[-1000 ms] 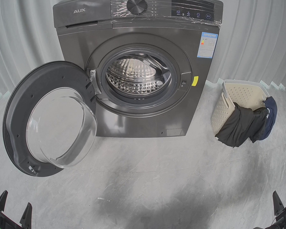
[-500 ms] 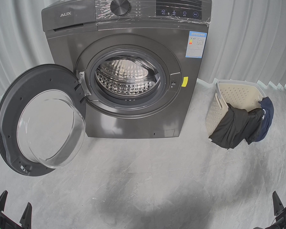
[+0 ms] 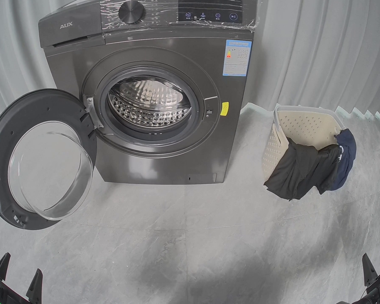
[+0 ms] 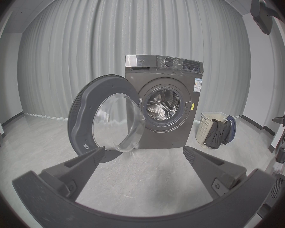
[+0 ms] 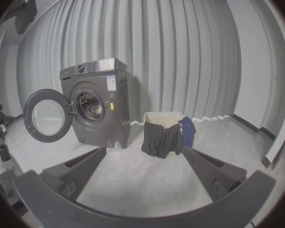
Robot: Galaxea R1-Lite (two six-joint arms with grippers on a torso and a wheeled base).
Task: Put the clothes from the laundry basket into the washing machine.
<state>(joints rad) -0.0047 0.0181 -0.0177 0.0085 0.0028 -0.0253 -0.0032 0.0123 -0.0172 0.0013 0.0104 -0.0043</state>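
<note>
While the washing machine (image 3: 156, 55) stands open, your left gripper (image 4: 143, 149) and right gripper (image 5: 144, 149) gape empty; dark clothes (image 3: 302, 172), perhaps two, drape the laundry basket (image 3: 308, 125) at right.

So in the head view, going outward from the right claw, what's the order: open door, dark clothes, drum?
1. The dark clothes, draped over the basket, on the right gripper's side.
2. The drum, in the middle, farther back.
3. The open door, far left.
</note>
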